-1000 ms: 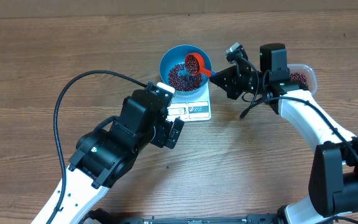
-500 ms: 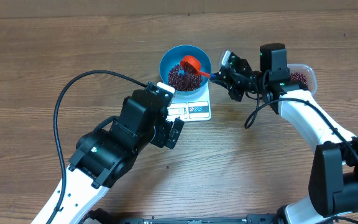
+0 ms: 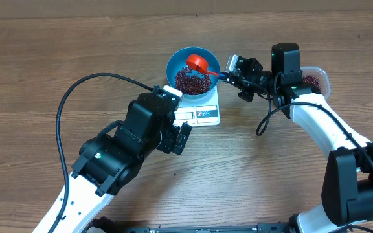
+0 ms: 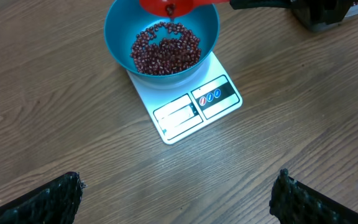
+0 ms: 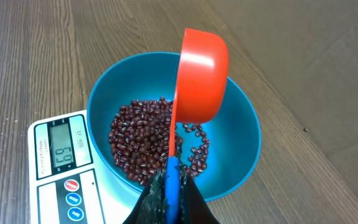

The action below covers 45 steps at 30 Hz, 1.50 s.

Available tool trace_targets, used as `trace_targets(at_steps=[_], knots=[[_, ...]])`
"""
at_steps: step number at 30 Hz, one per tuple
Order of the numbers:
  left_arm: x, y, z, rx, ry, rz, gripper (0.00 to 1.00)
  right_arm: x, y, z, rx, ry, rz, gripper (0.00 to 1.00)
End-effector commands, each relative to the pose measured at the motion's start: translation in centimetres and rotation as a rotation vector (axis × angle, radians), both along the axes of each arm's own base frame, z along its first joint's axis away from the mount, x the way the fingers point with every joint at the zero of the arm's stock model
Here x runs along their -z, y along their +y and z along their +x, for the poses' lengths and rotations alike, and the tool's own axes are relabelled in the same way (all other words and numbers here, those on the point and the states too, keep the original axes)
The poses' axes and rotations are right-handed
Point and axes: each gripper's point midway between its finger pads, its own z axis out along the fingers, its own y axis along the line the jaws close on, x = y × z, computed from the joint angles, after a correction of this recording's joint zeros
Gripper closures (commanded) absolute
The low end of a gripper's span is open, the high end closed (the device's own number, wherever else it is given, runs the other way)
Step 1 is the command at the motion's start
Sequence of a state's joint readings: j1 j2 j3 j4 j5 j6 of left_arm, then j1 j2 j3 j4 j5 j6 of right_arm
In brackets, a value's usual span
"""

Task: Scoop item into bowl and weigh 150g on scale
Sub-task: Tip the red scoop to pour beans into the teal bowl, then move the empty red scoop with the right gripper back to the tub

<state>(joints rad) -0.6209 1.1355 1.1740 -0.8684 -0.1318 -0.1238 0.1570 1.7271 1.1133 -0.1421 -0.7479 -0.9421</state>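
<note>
Right gripper (image 5: 169, 186), pinched on the red scoop (image 5: 201, 74) handle, has rolled it sideways over the blue bowl (image 5: 241, 143). Its load has joined the beans (image 5: 138, 140) inside. The bowl sits on the scale (image 5: 55, 186), whose display reads under target, so more scoops are likely needed. Left gripper (image 4: 179, 199) is spread wide and idle.

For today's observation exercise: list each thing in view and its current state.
bowl: on scale, partly filled with beans
scale: on, display reads 69
scoop: tipped over bowl
right hand: shut on scoop handle
left hand: open, empty
tub: holds beans
</note>
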Motion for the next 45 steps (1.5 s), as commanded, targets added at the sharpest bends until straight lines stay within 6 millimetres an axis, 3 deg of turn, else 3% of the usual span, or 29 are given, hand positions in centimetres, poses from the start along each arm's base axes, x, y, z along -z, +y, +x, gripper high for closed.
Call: trace_targets(at_steps=[1, 9, 16, 21, 23, 30, 38, 40, 45], knots=[[-0.2, 0.2, 0.3, 0.0, -0.012, 0.012, 0.0, -0.9, 0.1, 0.1, -0.003, -0.029, 0.002, 0.96], [-0.2, 0.2, 0.3, 0.0, -0.012, 0.012, 0.0, -2.3, -0.9, 0.7, 0.06, -0.079, -0.041, 0.96], [-0.2, 0.2, 0.3, 0.0, -0.012, 0.012, 0.01, -5.7, -2.4, 0.5, 0.205, -0.059, -0.013, 0.96], [-0.2, 0.2, 0.3, 0.0, -0.012, 0.012, 0.01, -8.0, -6.0, 0.8, 0.51, 0.015, 0.01, 0.96], [-0.2, 0.2, 0.3, 0.0, -0.012, 0.012, 0.0, -8.5, -8.8, 0.4, 0.695, 0.048, -0.005, 0.96], [-0.2, 0.2, 0.3, 0.0, -0.012, 0.012, 0.0, -7.1, -16.0, -2.6, 1.088, 0.146, -0.141, 0.96], [-0.2, 0.2, 0.3, 0.0, -0.012, 0.012, 0.01, -4.4, -21.8, -5.1, 1.31, 0.326, -0.144, 0.96], [-0.2, 0.2, 0.3, 0.0, -0.012, 0.012, 0.01, -3.6, -24.2, -6.3, 1.383, 0.384, -0.15, 0.96], [-0.2, 0.2, 0.3, 0.0, -0.012, 0.012, 0.0, -2.0, -25.3, -7.9, 1.388, 0.503, -0.137, 0.96]])
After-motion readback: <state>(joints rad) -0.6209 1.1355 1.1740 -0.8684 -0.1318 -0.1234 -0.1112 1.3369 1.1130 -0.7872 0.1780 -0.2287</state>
